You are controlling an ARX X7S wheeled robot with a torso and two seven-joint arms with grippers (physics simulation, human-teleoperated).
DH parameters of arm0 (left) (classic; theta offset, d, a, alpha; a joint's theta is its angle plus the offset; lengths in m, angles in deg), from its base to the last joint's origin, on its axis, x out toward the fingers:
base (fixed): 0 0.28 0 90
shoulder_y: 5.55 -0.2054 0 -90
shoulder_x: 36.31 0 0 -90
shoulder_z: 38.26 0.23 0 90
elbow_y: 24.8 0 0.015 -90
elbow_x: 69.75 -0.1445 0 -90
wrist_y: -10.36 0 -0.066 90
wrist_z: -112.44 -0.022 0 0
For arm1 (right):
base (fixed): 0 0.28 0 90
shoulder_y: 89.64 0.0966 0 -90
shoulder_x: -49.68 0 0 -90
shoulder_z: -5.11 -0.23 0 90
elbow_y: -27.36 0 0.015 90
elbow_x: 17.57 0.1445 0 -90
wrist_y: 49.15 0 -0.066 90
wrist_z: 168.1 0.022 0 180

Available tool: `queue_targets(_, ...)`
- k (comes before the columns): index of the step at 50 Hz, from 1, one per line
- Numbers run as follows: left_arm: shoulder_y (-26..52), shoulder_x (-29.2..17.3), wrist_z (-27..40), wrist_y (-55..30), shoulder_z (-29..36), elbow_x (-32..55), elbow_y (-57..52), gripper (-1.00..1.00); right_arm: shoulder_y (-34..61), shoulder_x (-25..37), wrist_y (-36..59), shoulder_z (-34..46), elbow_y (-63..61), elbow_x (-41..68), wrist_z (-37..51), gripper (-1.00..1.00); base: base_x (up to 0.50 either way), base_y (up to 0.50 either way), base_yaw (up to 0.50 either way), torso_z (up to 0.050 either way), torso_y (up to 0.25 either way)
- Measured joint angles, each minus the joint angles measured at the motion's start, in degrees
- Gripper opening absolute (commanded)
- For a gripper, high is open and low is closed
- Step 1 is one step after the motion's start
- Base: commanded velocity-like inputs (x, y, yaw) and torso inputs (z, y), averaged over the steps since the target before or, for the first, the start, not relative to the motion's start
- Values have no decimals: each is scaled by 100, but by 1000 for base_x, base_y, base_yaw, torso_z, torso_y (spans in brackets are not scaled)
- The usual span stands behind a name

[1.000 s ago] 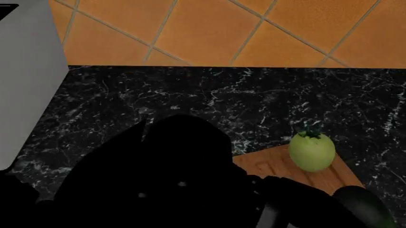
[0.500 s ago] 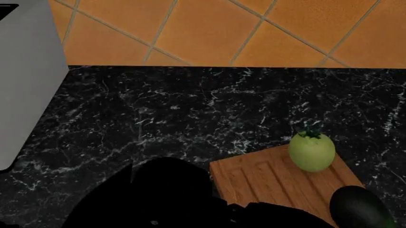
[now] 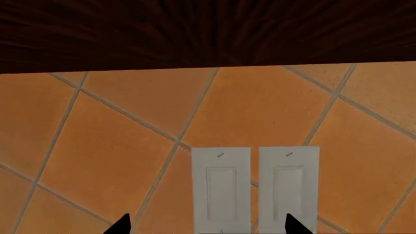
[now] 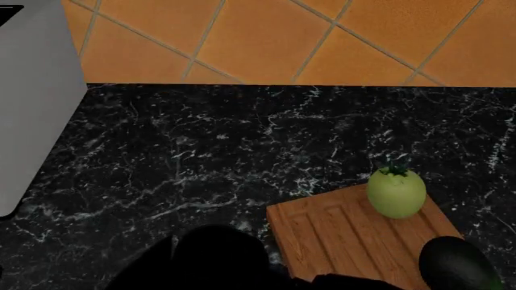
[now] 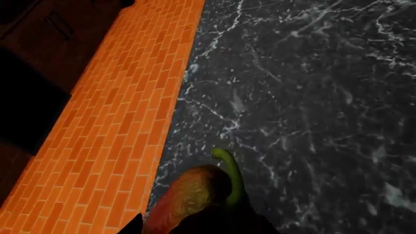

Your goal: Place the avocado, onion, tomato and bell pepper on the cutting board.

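Change: dark arm bulk is dropping back toward the lower edge of the head view, now uncovering the board's far-left corner that it was hiding a second ago.
Counter: black marble with white veins, running under an orange tiled wall; a grey appliance side is standing at far left.
Board: brown, grooved, lying on the counter at lower right of the head view.
Avocado: blackish-green, sitting on the board's near-right part, cut by the frame edge.
Tomato: pale green with a leafy star, resting on the board's far edge, well apart from the avocado.
Pepper: red-orange fading yellow, green stalk curling up, showing close to the right wrist camera above the marble.
Right gripper: only dark parts are showing around the pepper; grip cannot be judged.
Left gripper: two black fingertips are standing spread apart with nothing between, facing two white wall switches.
Onion: not showing in any view.
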Motion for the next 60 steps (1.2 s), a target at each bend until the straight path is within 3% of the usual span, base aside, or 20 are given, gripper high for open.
queue_targets(15, 17, 4, -3, 21, 28, -3, 29, 100, 224, 305, -49, -102, -254, 107, 345, -100, 0, 0, 0, 0, 0)
queue_targets(36, 38, 40, -48, 130, 86, -27, 173, 100, 615, 1605, -101, -851, -1298, 1543, 2276, -100, 0, 0, 0, 0, 0)
queue_targets(60, 62, 2, 109, -32, 9, 64, -93, 100, 1294, 3366, -468, -1168, -2594, 3692, 4731, -100, 0, 0, 0, 0, 0)
